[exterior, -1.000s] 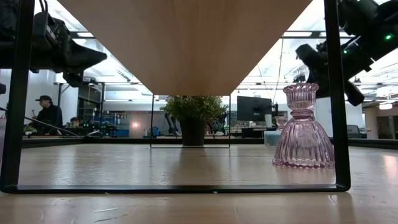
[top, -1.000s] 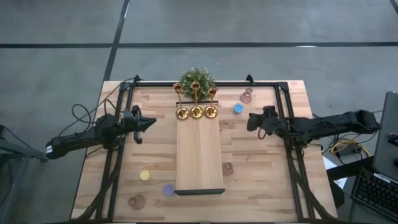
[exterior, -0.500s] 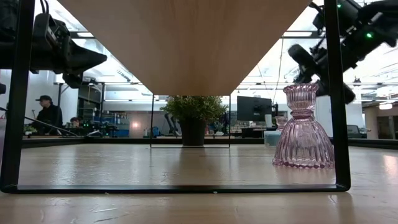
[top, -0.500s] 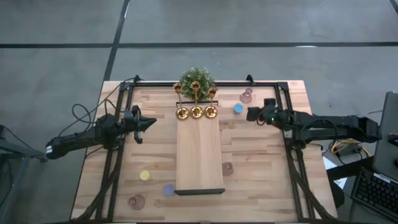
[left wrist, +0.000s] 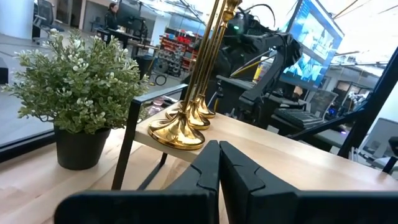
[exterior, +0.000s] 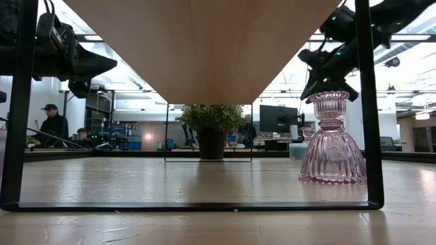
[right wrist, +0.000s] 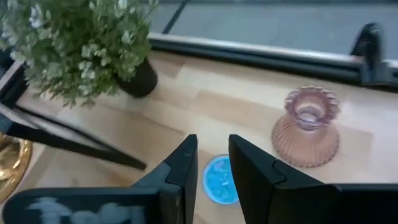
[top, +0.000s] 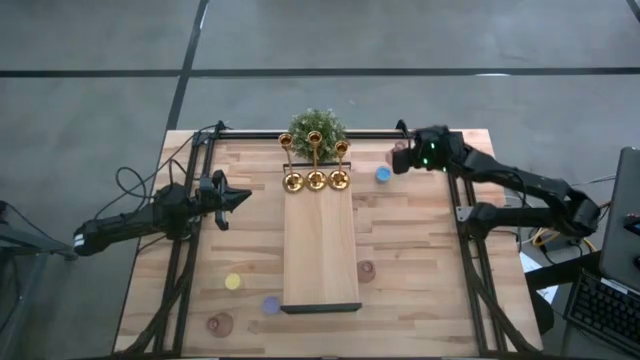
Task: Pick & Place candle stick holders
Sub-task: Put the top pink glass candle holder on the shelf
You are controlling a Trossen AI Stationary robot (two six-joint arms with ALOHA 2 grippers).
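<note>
Three gold holders stand on the far end of a raised wooden board, in front of the plant. A blue holder and a pink glass holder stand at the far right. My right gripper hovers above them, slightly open and empty; the blue holder shows between its fingers. Another pink holder stands beside the board's right edge. Yellow, purple and pink holders stand at the near left. My left gripper waits shut, left of the board.
A black metal frame runs around the table's sides. The board stands on thin black legs, with open space beneath it. In the low view a person sits far off in the room behind the table.
My right gripper has gone toward the table's far edge and up, and has tipped to point down over the blue and pink holders. The left arm has kept still.
</note>
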